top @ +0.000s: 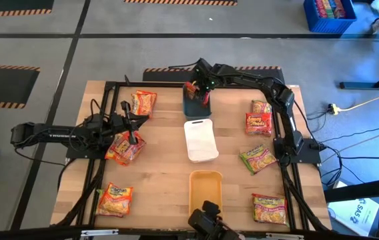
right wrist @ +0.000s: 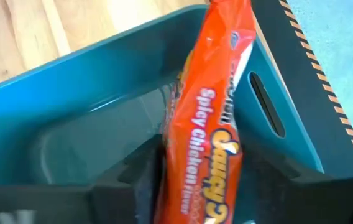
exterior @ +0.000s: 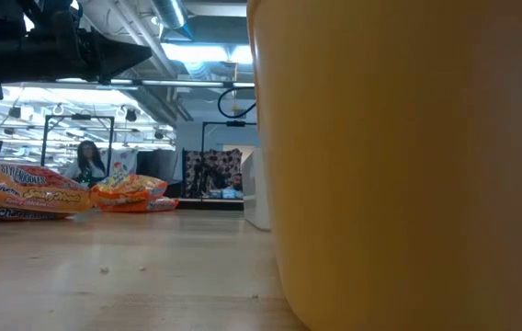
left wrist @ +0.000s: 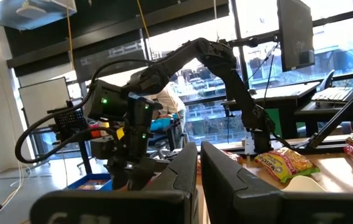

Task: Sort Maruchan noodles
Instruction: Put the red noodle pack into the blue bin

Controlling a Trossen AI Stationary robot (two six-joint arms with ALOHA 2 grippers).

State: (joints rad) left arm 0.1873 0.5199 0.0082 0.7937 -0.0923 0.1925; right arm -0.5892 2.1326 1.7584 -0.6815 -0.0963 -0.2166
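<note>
My right gripper [right wrist: 201, 196] is shut on an orange-red Maruchan noodle packet [right wrist: 210, 106] over the blue-grey tray [right wrist: 71, 106] at the table's far middle [top: 196, 105]. Other packets lie flat on the wood: two at the left [top: 144, 102] [top: 126, 147], one at the near left [top: 115, 200], and several at the right, among them a red one [top: 259, 123] and a green-and-red one [top: 257, 159]. My left gripper [left wrist: 198, 171] is shut and empty, raised above the left packets [top: 133, 137]. My right gripper pinches the packet's near end [right wrist: 198, 177] between its two fingers [right wrist: 136, 180], one on each flat face. The fingers slant down from above. The packet stands on edge and runs away from the fingers toward the tray's far wall [right wrist: 270, 106]. Whether it touches the tray, I cannot tell.
A white tray [top: 200, 140] and an orange-yellow tray [top: 205, 190] stand in line behind the blue-grey one toward the near edge. The orange-yellow tray [exterior: 399, 165] fills much of the low view. A person [exterior: 86, 161] sits in the room beyond the table.
</note>
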